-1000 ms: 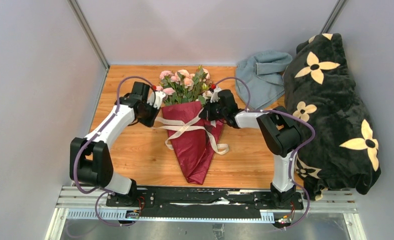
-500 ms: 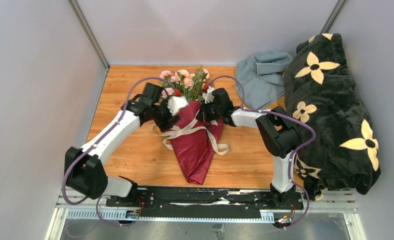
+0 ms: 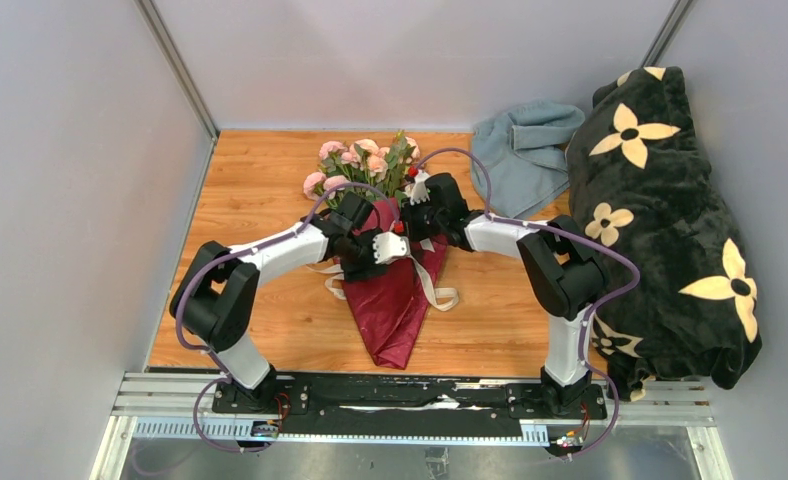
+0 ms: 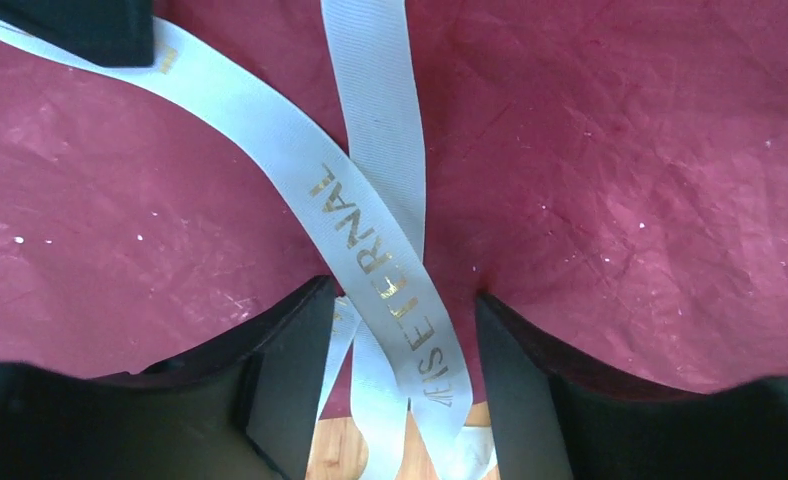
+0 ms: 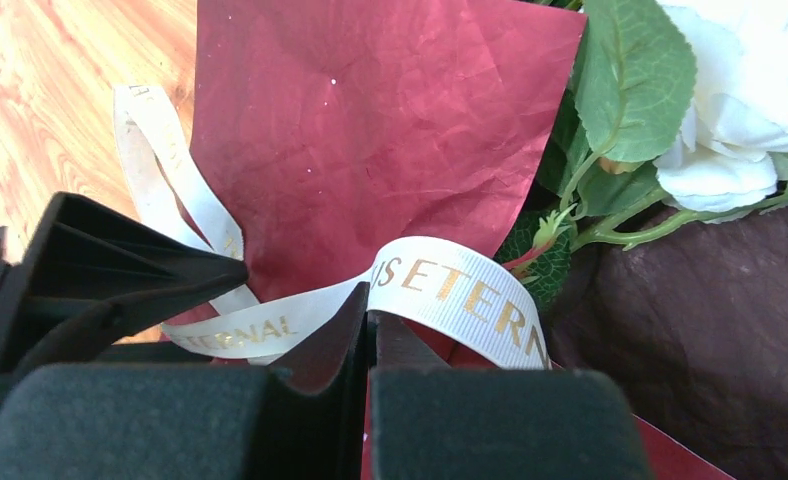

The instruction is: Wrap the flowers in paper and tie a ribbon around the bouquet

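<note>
The bouquet lies mid-table: pink and cream flowers at the far end, wrapped in a dark red paper cone tapering toward me. A cream ribbon with gold lettering crosses the cone. My left gripper hovers over the cone's middle, open; in the left wrist view the crossed ribbon runs between its fingers over the paper. My right gripper sits at the cone's upper right, shut on the ribbon next to the paper and a pale rose.
A grey-blue cloth lies at the back right. A black blanket with cream flower shapes fills the right side. Grey walls enclose the wooden table. The metal rail with the arm bases runs along the near edge.
My left gripper opened, left the bouquet's left side and swung right to sit over the cone's middle. The right gripper stayed put, still shut on the ribbon.
</note>
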`<state>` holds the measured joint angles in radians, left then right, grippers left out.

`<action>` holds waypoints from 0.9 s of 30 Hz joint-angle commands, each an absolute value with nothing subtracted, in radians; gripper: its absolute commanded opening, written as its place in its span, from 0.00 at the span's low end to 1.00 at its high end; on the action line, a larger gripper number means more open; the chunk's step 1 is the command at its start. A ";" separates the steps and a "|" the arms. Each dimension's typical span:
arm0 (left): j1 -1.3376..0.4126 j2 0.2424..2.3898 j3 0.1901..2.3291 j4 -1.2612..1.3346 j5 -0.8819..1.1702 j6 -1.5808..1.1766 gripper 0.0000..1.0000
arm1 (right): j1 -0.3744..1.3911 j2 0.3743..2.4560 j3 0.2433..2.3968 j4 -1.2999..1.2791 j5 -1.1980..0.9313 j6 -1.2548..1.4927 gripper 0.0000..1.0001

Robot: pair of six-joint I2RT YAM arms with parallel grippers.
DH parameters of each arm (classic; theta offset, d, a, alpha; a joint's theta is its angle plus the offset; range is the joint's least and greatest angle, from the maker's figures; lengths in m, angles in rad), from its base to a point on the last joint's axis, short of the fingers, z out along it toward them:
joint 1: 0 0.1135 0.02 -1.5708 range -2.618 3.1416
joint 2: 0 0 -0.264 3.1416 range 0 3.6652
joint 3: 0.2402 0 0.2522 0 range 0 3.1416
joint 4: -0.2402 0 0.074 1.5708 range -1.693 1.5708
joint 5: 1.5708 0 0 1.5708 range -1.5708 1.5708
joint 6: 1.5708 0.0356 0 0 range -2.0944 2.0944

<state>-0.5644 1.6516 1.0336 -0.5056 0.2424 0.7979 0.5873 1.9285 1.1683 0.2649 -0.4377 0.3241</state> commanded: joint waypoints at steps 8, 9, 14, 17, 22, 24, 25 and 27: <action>-0.589 1.587 0.973 -0.326 0.166 0.743 0.00 | 0.613 1.882 1.196 0.177 -0.480 0.293 0.00; -0.590 1.573 0.980 -0.329 0.160 0.731 0.00 | 0.615 1.884 1.190 0.173 -0.498 0.287 0.00; -0.591 1.506 1.047 -0.367 0.155 0.673 0.00 | 0.616 1.891 1.167 0.133 -0.653 0.259 0.00; -0.585 1.490 1.089 -0.392 0.165 0.627 0.00 | 0.617 1.884 1.164 0.028 -0.721 0.186 0.00; -0.584 1.523 1.103 -0.390 0.148 0.587 0.00 | 0.617 1.847 1.161 -0.190 -0.774 0.054 0.14; -0.583 1.540 1.102 -0.394 0.154 0.582 0.00 | 0.613 1.819 1.163 -0.254 -0.757 0.012 0.24; -0.584 1.550 1.103 -0.393 0.154 0.576 0.00 | 0.612 1.803 1.163 -0.274 -0.749 0.006 0.27; -0.584 1.569 1.109 -0.390 0.161 0.562 0.00 | 0.598 1.770 1.168 -0.295 -0.730 0.005 0.34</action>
